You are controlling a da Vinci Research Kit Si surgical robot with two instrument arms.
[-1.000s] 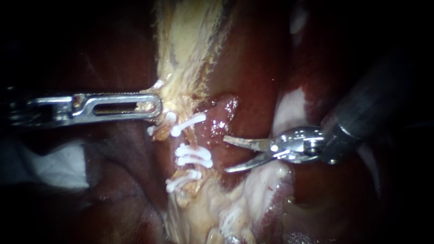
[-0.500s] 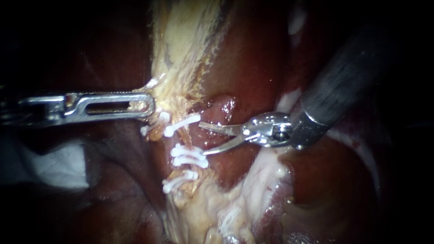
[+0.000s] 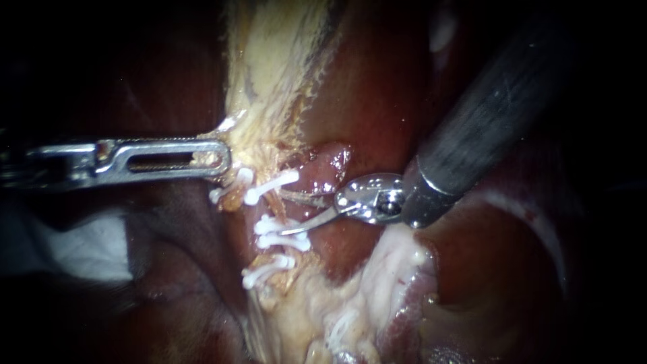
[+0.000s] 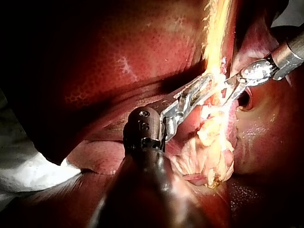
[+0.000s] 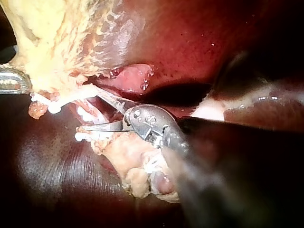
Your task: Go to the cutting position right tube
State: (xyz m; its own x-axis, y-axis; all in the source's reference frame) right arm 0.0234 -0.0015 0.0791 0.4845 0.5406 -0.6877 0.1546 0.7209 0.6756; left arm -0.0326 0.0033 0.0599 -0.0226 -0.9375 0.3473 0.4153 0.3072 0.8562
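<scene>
A thin orange-tan tube runs down from the pale yellow tissue, with white clips above and a pair of clips below. My right instrument comes in from the upper right with its two curved blades open. The blade tips reach the bare stretch of tube between those clips, one blade above it and one below. In the right wrist view the open blades lie beside the clips. My left instrument has its slotted jaws shut on the pale tissue's edge and holds it to the left.
Dark red liver surrounds the site. A third clip group sits lower on the pale strand. Whitish fatty tissue lies below the right instrument. White gauze shows at the left.
The right instrument has moved left and slightly up, bringing its open blades from right of the clips to the tube between them. The left instrument has kept its hold and barely shifted.
</scene>
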